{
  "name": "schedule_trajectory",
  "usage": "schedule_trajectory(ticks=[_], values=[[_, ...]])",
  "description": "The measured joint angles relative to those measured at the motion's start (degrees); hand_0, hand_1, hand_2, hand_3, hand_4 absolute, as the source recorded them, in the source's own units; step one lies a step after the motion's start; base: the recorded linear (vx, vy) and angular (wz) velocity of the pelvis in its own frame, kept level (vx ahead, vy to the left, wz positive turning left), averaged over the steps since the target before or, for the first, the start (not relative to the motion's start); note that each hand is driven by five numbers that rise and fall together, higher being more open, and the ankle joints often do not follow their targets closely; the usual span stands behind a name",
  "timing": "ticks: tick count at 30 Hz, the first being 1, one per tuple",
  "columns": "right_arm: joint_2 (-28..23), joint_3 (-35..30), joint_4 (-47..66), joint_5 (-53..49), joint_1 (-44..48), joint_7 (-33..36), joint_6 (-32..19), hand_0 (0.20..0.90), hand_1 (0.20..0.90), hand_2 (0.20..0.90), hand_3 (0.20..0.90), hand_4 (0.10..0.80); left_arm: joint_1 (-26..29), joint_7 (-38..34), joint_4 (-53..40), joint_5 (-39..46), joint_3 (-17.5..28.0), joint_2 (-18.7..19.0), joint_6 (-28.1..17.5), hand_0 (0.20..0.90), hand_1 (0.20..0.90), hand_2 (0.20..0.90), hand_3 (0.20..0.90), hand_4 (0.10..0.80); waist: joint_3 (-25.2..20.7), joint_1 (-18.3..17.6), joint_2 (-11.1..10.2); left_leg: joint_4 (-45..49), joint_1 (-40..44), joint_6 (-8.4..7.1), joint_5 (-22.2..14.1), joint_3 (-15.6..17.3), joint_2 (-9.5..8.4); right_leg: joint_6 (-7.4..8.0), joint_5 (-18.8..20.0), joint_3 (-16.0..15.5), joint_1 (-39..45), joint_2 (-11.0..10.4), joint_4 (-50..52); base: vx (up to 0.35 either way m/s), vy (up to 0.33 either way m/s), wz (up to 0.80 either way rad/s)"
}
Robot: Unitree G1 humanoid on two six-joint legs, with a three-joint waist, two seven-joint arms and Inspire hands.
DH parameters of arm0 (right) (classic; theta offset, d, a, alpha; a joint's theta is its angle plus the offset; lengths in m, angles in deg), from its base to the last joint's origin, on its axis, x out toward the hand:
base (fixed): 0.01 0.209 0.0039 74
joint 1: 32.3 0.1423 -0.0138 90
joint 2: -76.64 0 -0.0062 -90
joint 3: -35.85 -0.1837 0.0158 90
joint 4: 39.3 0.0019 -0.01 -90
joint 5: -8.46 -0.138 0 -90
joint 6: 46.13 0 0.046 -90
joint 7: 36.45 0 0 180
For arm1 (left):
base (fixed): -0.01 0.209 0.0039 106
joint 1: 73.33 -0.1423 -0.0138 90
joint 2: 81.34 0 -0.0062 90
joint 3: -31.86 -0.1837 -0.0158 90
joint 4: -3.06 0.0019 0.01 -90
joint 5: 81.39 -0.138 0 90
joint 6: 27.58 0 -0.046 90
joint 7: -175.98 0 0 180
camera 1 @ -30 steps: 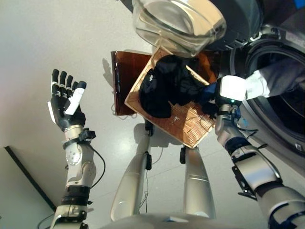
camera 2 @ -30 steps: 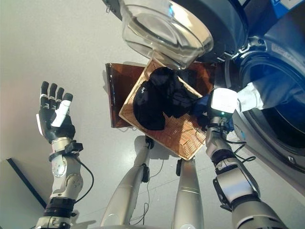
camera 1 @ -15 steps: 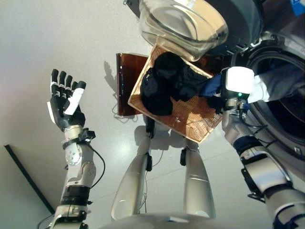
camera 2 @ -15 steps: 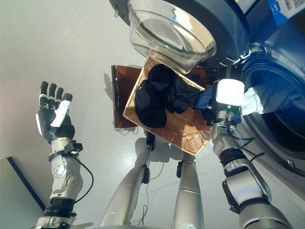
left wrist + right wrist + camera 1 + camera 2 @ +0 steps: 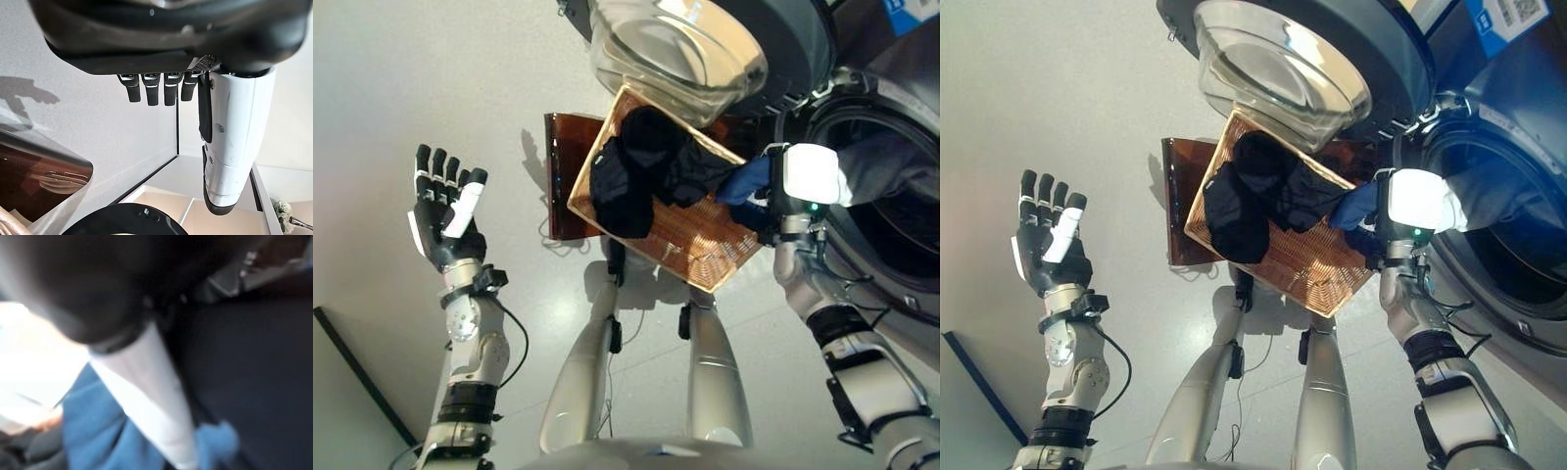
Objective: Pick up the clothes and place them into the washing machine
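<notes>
The right robot hand (image 5: 783, 211) is mostly tucked behind its white wrist unit, so its fingers can't be read. Its own wrist view is a blur of royal-blue cloth (image 5: 98, 431). The dark front-loading washing machine (image 5: 1489, 225) runs off the frame edge.

Your floor (image 5: 391, 88) is pale grey, smooth and glossy, taking soft even light with only faint reflections. A dark line (image 5: 357, 367) runs diagonally across it at lower left. A glossy brown stand holds the basket up off the floor near the middle, with your left hand's shadow beside its left edge. From the left wrist view you get the pale floor with a thin dark line.
</notes>
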Motion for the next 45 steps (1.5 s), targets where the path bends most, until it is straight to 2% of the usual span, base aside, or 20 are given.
schedule_trajectory(ticks=[10,11,12,13,33,45], values=[[-0.3,0.5,-0.1,0.0,0.3,-0.1,0.0,0.200,0.200,0.200,0.200,0.300,0.0,0.1,0.0,0.0,0.0,0.0,0.0,0.900,0.900,0.900,0.900,0.800,0.0,0.0,0.0,0.0,0.0,0.01,0.0,0.0,0.00,0.00,0.0,0.0,0.0,0.0,0.0,0.000,0.000,0.00],[-0.4,0.6,-0.2,0.1,0.5,-0.1,0.0,0.466,0.466,0.466,0.466,0.490,0.0,0.1,0.0,0.1,0.0,0.0,0.0,0.900,0.900,0.900,0.900,0.800,0.0,0.0,0.0,0.0,0.0,0.02,0.0,0.0,0.00,0.00,0.0,0.0,0.0,0.0,0.0,0.000,0.000,0.00],[-0.4,0.7,-0.4,0.1,0.7,-0.2,0.0,0.466,0.466,0.466,0.466,0.490,0.0,0.1,0.0,0.0,0.0,0.0,0.0,0.900,0.900,0.900,0.900,0.800,0.0,0.0,0.0,0.0,0.0,0.02,0.0,0.0,0.00,0.00,0.0,0.0,0.0,0.0,0.0,0.000,0.000,0.00],[-0.4,1.0,-1.1,0.1,1.2,-0.2,0.0,0.900,0.900,0.900,0.900,0.800,0.0,0.2,0.0,0.1,0.0,0.0,0.0,0.900,0.900,0.900,0.900,0.800,0.0,0.0,0.0,0.0,0.0,0.03,0.0,0.0,0.00,0.00,0.0,0.0,0.0,0.0,0.0,0.000,0.000,0.00],[0.3,-1.7,-1.1,-3.0,2.6,1.3,-1.8,0.900,0.900,0.900,0.900,0.800,-1.1,1.0,0.0,0.1,0.2,0.0,-0.1,0.900,0.900,0.900,0.900,0.800,0.0,0.0,-0.1,0.0,0.9,0.02,0.0,0.0,0.01,0.01,0.0,-0.1,1.0,0.0,0.0,0.000,0.000,0.00],[1.9,-0.9,-2.6,-0.4,1.5,2.6,0.3,0.900,0.900,0.900,0.900,0.800,-1.1,0.9,0.0,0.1,0.2,0.0,-0.1,0.900,0.900,0.900,0.900,0.800,0.0,-0.1,-0.1,0.0,0.9,0.02,0.0,0.0,0.00,0.01,0.0,-0.1,0.9,0.0,0.0,0.000,0.000,0.00]])
